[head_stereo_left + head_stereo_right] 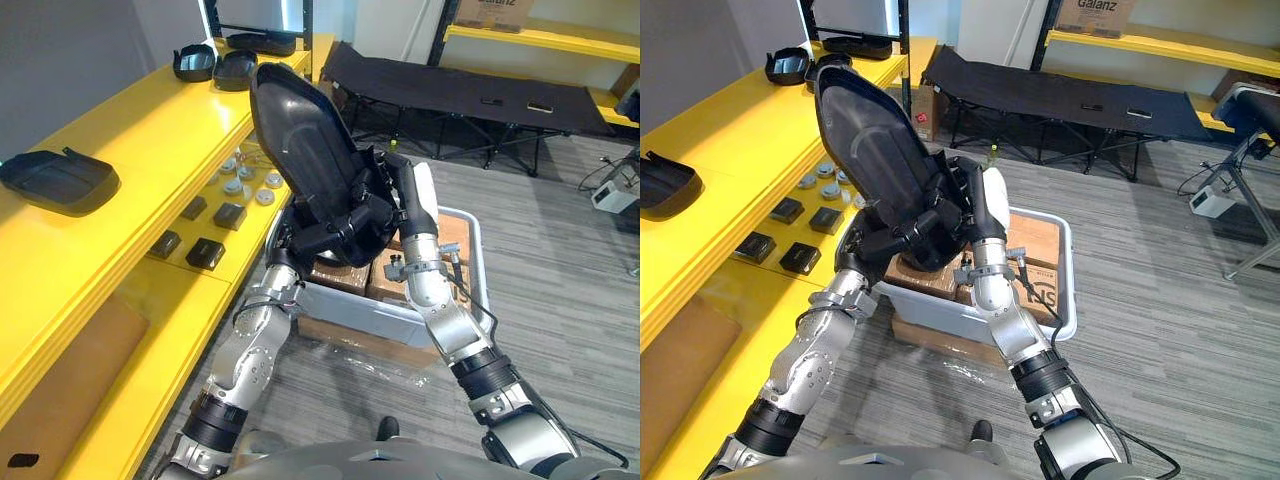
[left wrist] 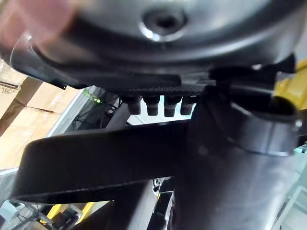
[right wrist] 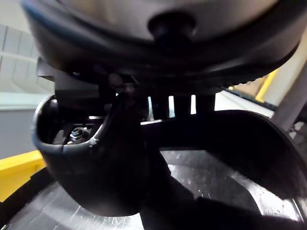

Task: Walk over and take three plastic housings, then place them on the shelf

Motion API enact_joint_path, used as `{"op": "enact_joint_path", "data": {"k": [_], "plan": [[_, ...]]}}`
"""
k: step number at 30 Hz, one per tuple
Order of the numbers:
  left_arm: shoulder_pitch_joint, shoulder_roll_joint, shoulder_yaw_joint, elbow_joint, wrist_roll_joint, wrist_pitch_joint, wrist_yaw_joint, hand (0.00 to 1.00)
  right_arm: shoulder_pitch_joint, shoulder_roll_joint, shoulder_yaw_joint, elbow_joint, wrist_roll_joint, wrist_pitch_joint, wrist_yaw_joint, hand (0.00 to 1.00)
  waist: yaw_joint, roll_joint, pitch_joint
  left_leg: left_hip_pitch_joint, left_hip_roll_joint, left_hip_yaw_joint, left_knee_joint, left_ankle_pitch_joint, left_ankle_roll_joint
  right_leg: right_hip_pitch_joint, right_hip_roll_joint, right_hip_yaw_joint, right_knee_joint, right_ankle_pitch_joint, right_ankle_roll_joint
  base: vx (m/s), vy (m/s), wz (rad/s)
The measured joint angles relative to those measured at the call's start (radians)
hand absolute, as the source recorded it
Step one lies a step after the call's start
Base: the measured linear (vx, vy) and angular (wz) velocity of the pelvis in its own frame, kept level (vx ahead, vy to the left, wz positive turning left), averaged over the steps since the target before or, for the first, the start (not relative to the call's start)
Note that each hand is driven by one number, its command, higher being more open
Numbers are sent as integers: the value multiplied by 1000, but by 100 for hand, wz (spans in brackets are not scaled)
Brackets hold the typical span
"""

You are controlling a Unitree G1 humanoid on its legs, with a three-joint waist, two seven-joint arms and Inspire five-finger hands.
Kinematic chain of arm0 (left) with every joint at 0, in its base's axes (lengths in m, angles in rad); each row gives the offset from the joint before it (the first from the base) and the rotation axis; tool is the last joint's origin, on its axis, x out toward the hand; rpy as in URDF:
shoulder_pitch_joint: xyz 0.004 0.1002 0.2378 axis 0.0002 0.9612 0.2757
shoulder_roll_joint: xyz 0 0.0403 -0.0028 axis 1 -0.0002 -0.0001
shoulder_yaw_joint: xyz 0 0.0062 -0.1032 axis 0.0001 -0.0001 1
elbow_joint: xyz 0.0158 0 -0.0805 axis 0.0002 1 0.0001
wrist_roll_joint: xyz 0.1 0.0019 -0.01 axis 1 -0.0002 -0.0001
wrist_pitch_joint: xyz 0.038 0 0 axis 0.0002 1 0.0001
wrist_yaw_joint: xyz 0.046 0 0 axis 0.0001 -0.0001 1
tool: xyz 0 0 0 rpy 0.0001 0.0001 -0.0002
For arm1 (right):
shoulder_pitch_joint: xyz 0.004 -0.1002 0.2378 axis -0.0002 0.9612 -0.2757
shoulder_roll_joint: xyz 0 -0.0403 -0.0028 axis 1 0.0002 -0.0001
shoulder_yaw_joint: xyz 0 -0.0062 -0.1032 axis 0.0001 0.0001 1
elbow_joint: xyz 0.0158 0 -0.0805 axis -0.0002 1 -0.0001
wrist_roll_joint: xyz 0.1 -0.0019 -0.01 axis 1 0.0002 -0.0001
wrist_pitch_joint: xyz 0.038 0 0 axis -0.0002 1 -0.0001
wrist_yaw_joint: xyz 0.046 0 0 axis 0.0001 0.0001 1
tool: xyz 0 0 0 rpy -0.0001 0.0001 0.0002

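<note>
Now the robot holds 1 big black plastic housing [image 1: 300,140] up in the air with its right hand. The housing stands almost upright and leans a little toward the yellow shelf [image 1: 150,130]. It is above the white bin [image 1: 350,305], which has cardboard boxes [image 1: 340,275] inside.

The left hand [image 1: 325,240] is at the low end of the housing, and its fingers are still open. The right hand [image 1: 385,190] is on the other side. In the right wrist view its thumb hooks over the rim of the housing, so it grips. Only the right hand is closed on the piece.

The top board of the shelf has more housings on it. The near housing [image 1: 58,180] lies by itself. The far housings [image 1: 195,62] lie close together at the back end. Between them the yellow board is bare.

I think the picking up is done for this piece and the carrying step is going on. The putting down is not yet done.

Next, the robot needs to close its left hand on the housing, let go with the right hand, then turn to its left and bring the housing over the bare part of the top board. It must tip the piece flat, lower it gently, and only then let the left hand go. The piece is big and smooth, so it could slip if 1 hand lets go too soon.
</note>
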Motion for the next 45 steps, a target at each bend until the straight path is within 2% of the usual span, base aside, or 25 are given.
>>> {"op": "enact_joint_path", "data": {"k": [4,5,10,21,22,31,38,41,45], "plan": [[0,-5,-11,0,-32,2,41,0,25,22,15,23,39,-2,-20,0,-7,0,-19,0,1,0,-3,0,0,-2,1,-1,0,-3,-4,0,0,0],[0,-5,-1,1,-51,2,86,0,32,30,20,22,58,-17,-41,0,-15,-1,-20,0,1,1,-3,0,0,-3,1,-1,0,-3,-4,0,0,0],[0,-43,63,49,-102,-3,171,0,40,35,67,18,61,-49,-68,0,-20,-4,-24,14,5,10,-8,-1,-1,3,5,6,0,-5,-7,-3,3,-5],[0,-44,75,62,-68,-48,196,0,77,110,94,-4,65,-53,-81,0,-20,-23,-36,14,7,10,-9,-2,-3,2,7,5,-1,-6,-9,0,0,0],[0,-45,74,62,-61,-49,196,0,79,113,96,-4,65,-53,-84,100,-21,-26,-38,14,7,10,-9,-2,-3,2,7,5,-1,-6,-9,0,0,0],[-2,-49,63,62,37,-53,222,0,97,116,135,-4,78,-102,-112,100,-26,-27,-40,14,7,10,-6,-3,-3,3,7,4,-1,-12,-19,0,0,0],[-4,-85,64,60,178,-55,275,0,129,133,118,-69,146,-102,-149,100,-29,-23,-42,14,7,12,-6,-4,-4,1,8,5,-1,-13,-19,0,0,0],[-3,-86,90,30,286,-60,335,0,162,133,63,-167,153,-102,-176,100,-37,-21,-43,15,7,19,-5,-7,-3,-3,8,10,-1,-13,-19,0,0,-5],[-3,-107,188,29,429,-69,442,0,207,131,-46,-257,193,-103,-211,100,-46,-7,-50,15,8,32,-3,-13,-3,-10,9,23,-1,-12,-18,1,4,-9]]}}
